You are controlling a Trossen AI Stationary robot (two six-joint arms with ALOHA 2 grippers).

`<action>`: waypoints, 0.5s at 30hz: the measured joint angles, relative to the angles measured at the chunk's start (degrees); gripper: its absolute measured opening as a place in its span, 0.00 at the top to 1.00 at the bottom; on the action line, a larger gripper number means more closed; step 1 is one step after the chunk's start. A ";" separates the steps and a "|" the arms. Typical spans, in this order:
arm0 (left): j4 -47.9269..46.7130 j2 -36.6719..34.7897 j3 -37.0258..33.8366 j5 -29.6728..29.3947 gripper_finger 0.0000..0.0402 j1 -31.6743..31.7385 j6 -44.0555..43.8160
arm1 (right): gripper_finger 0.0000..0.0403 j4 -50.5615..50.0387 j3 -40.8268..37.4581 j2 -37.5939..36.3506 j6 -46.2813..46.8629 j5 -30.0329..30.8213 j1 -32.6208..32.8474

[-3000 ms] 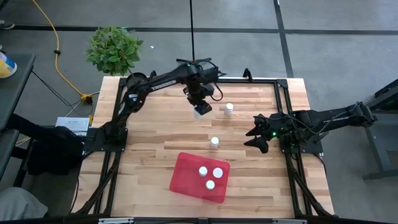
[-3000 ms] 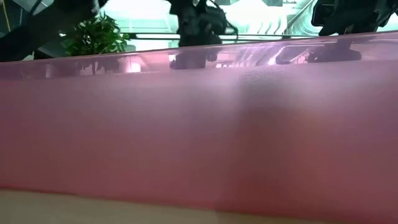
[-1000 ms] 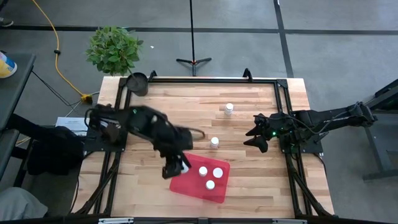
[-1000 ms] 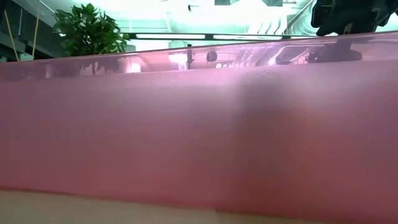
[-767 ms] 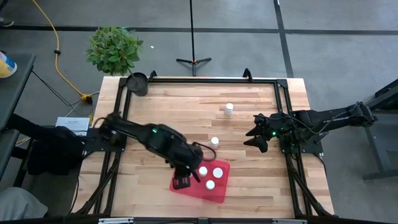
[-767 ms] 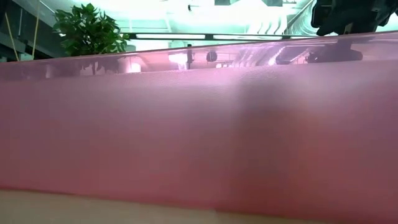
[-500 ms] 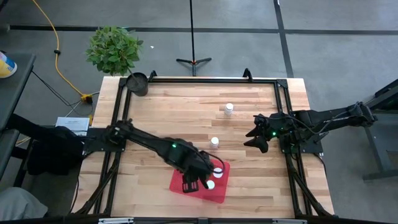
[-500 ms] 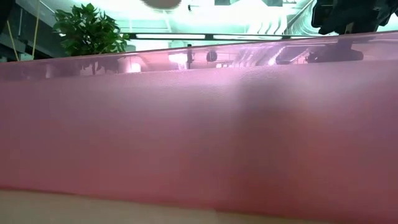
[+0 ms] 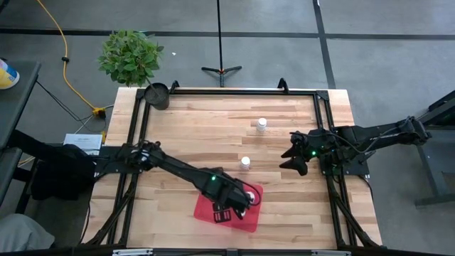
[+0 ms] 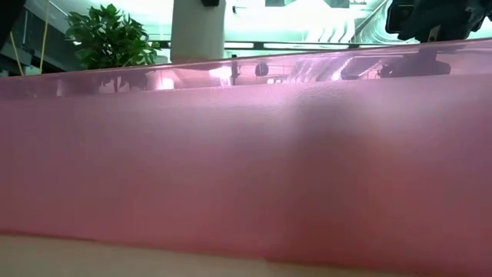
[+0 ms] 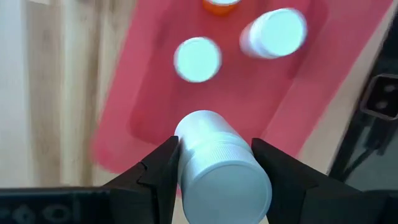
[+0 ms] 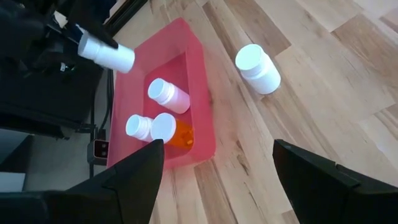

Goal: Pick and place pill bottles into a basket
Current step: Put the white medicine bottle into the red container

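Observation:
The red basket point(image 9: 250, 222) lies at the table's near middle, and its wall fills the low view point(image 10: 246, 169). Three pill bottles stand in it point(image 12: 168, 93), point(image 12: 138, 126), one of them with an orange body point(image 12: 180, 134). Two more stand on the wood point(image 9: 261, 124), point(image 9: 245, 163). My left gripper point(image 9: 224, 212) is over the basket, shut on a white pill bottle point(image 11: 217, 162), which also shows in the low view point(image 10: 197, 31). My right gripper point(image 9: 293, 160) is open and empty at the table's right. My left gripper pinches the white bottle between its two fingers point(image 11: 158, 171), on opposite sides near the ridged cap end point(image 11: 217, 155). The fingers come from above and lie along the bottle, whose other end points away from the wrist. The bottle is lifted clear above the basket's floor.
A small dark pot point(image 9: 158, 94) stands at the table's far left corner, with a green plant point(image 9: 130, 55) behind it. Bare wood lies between the basket and the far edge. A black frame point(image 9: 323, 128) rims the table.
My left gripper has gone from the basket's left edge toward the table's right and near edge, over the basket, and has come down. It stays shut on the white bottle, which has dropped into the low view from above.

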 joint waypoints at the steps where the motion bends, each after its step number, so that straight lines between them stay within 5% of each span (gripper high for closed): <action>1: 0.46 0.16 -0.06 0.00 0.48 -0.29 -0.67 | 0.28 0.00 0.00 0.01 -0.08 -0.21 0.00; 15: 6.70 1.54 -0.52 -2.55 0.48 -3.21 -8.02 | 0.28 0.00 0.02 0.01 -1.56 -1.46 0.02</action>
